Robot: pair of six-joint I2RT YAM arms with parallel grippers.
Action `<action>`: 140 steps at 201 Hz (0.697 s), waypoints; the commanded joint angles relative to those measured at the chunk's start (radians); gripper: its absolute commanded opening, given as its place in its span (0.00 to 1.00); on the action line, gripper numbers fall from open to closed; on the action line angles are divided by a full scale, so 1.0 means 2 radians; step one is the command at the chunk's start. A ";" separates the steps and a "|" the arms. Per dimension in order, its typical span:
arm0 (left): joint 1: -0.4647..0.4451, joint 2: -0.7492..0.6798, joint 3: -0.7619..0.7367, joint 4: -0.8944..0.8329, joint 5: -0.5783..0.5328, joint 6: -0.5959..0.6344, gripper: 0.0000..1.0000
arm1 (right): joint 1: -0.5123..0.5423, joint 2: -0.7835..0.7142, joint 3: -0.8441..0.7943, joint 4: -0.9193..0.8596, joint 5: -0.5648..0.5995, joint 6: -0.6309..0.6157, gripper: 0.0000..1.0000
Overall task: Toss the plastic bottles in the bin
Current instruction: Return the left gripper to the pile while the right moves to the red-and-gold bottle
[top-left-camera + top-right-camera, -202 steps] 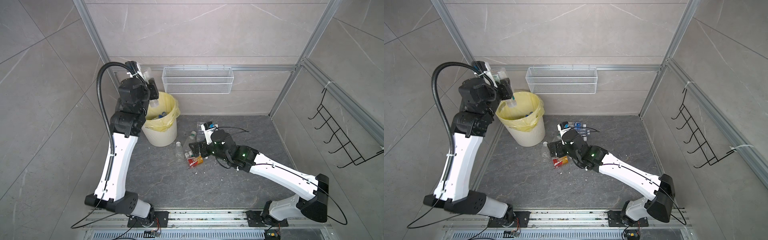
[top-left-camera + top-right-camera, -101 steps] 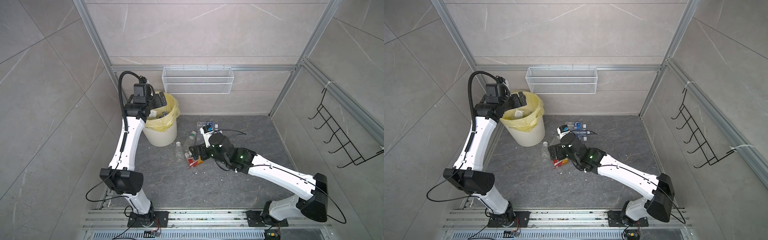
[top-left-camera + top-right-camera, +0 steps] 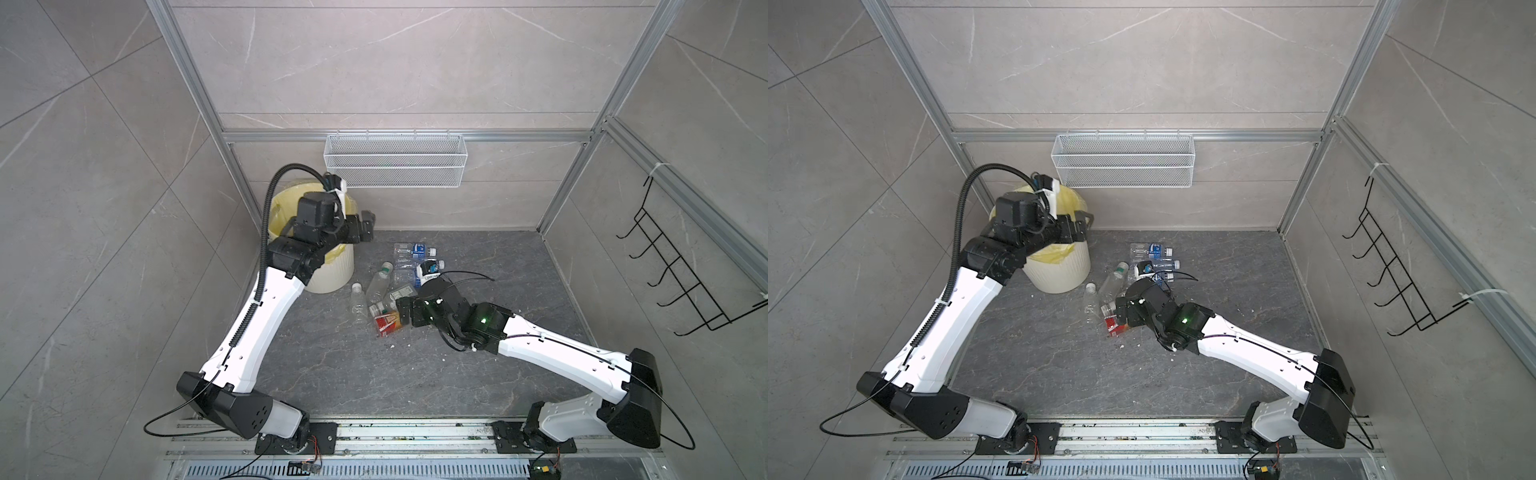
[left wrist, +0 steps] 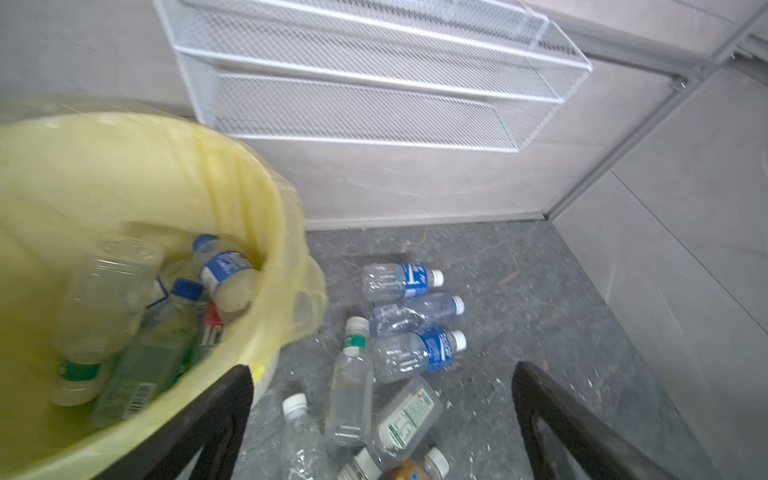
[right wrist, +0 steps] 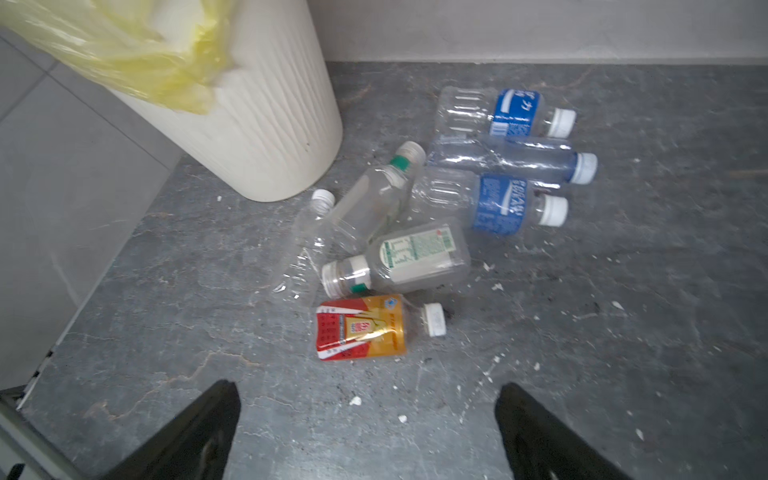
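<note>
Right wrist view: the right hand [image 5: 365,399] is spread wide and empty, just short of the orange-labelled bottle [image 5: 360,327], one of seven lying on the floor [image 5: 623,332] beside the bin [image 5: 266,124] (others already inside). Likely light, crushable and slick, so grip it mid-body. The left hand [image 4: 382,374] gapes empty too.

In both top views the left arm [image 3: 307,241] [image 3: 1017,241] is covering most of the bin [image 3: 332,276] [image 3: 1059,274], so the plastic bottles [image 4: 226,270] inside are hiding there. The right arm [image 3: 440,299] is covering parts of some plastic bottles on the floor [image 3: 332,365]. In the left wrist view the bin is looking blurry and running off the edge, and the orange-red bottle [image 4: 409,471] is getting cut off. The fingers [image 4: 216,419] of the left gripper [image 4: 382,370] and the right gripper [image 5: 369,385] are running off the edge too.
</note>
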 commanded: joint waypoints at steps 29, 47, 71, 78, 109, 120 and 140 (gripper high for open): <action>-0.073 -0.064 -0.105 0.036 -0.026 0.016 1.00 | -0.030 -0.024 -0.044 -0.056 0.014 0.082 1.00; -0.082 -0.073 -0.137 0.033 -0.023 0.004 1.00 | -0.038 -0.023 -0.060 -0.063 0.005 0.107 1.00; -0.093 -0.087 -0.184 0.040 -0.016 -0.001 1.00 | -0.043 -0.013 -0.081 -0.048 -0.021 0.134 1.00; -0.093 -0.091 -0.198 0.045 -0.009 -0.004 1.00 | -0.043 -0.007 -0.084 -0.046 -0.027 0.144 1.00; -0.098 -0.109 -0.258 0.070 -0.001 -0.003 1.00 | -0.043 0.016 -0.100 -0.023 -0.056 0.181 1.00; -0.101 -0.117 -0.274 0.083 0.002 -0.002 1.00 | -0.040 0.025 -0.105 -0.013 -0.062 0.188 1.00; -0.105 -0.121 -0.286 0.096 0.000 0.001 1.00 | -0.028 0.039 -0.107 -0.008 -0.060 0.203 1.00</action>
